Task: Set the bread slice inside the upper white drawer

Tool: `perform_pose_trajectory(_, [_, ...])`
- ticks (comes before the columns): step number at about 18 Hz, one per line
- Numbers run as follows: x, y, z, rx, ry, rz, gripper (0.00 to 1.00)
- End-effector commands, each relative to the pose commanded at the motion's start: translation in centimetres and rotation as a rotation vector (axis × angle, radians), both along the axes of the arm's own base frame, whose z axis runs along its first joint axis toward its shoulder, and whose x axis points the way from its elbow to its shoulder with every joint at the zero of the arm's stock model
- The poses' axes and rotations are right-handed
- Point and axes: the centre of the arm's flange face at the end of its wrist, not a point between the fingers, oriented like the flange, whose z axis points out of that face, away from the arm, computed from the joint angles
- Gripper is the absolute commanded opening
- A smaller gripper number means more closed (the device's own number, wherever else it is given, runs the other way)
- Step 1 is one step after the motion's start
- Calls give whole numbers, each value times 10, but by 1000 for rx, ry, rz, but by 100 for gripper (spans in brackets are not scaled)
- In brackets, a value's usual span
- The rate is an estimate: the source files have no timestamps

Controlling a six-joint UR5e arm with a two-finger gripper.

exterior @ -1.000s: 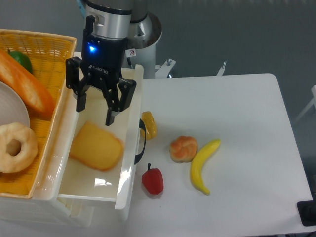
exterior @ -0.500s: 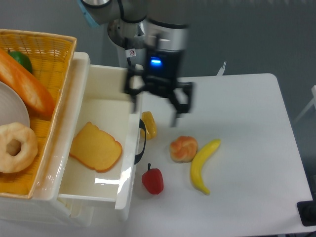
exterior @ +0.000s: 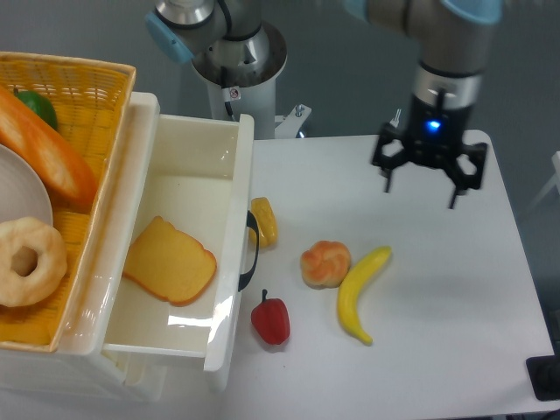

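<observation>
The bread slice [exterior: 170,262] lies flat on the floor of the upper white drawer [exterior: 229,289], which is pulled open at the left with its dark handle [exterior: 251,254] facing the table. My gripper [exterior: 421,185] is open and empty. It hangs above the right part of the table, far to the right of the drawer and to the right of the banana.
A small yellow-orange chunk [exterior: 263,220] sits by the drawer handle. A round orange bun [exterior: 325,263], a banana [exterior: 360,292] and a red pepper [exterior: 271,319] lie on the white table [exterior: 437,350]. A yellow wicker basket [exterior: 83,105] with baguette and doughnut stands at the left.
My open gripper has swung from above the drawer to the right, over the table's right side. The bread slice stays lying in the drawer.
</observation>
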Motion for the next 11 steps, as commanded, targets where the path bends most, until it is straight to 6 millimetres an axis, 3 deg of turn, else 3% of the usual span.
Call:
perform_pose_trajectory(2, [-1, 3, -26, -92, -7, -79, 100])
perform_pose_trajectory(6, [-21, 9, -77, -135, -66, -193, 100])
perform_pose_trajectory(11, [-21, 10, -83, -178, -67, -198, 100])
